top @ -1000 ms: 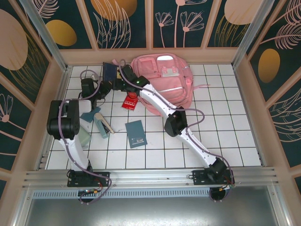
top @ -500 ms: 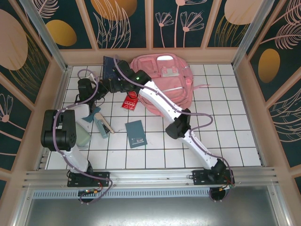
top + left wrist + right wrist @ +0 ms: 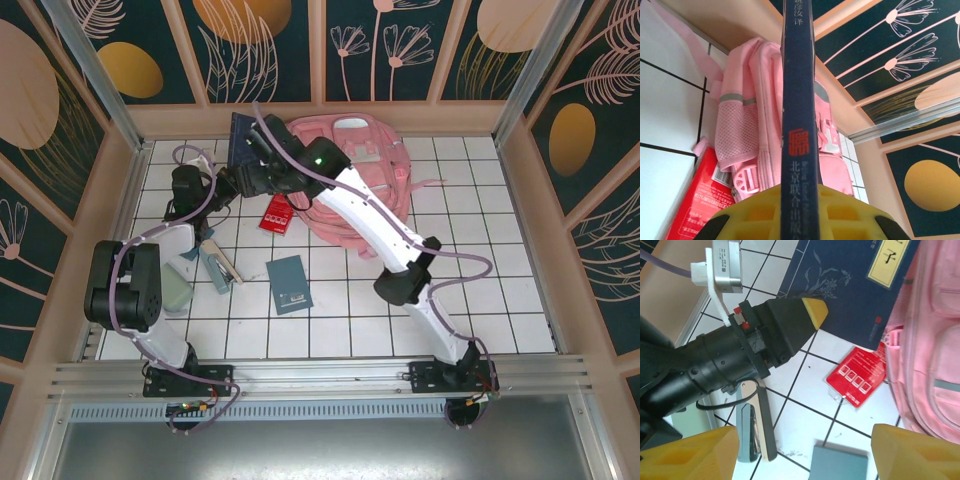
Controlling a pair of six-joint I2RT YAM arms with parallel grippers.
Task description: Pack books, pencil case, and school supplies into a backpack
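left hand (image 3: 800, 217) clamping navy book (image 3: 799, 100), backpack (image 3: 742, 125) beside

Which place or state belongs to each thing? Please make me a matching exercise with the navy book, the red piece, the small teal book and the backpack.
Things:
1. navy book
2. red piece
3. small teal book
4. backpack

Places or states:
A. flat on the tiles, nearest of the four to the arm bases
B. clamped in the left gripper
C. pink, at the far side of the table
D. flat on the tiles, just beside the backpack

Pairs: 1-B, 2-D, 3-A, 4-C
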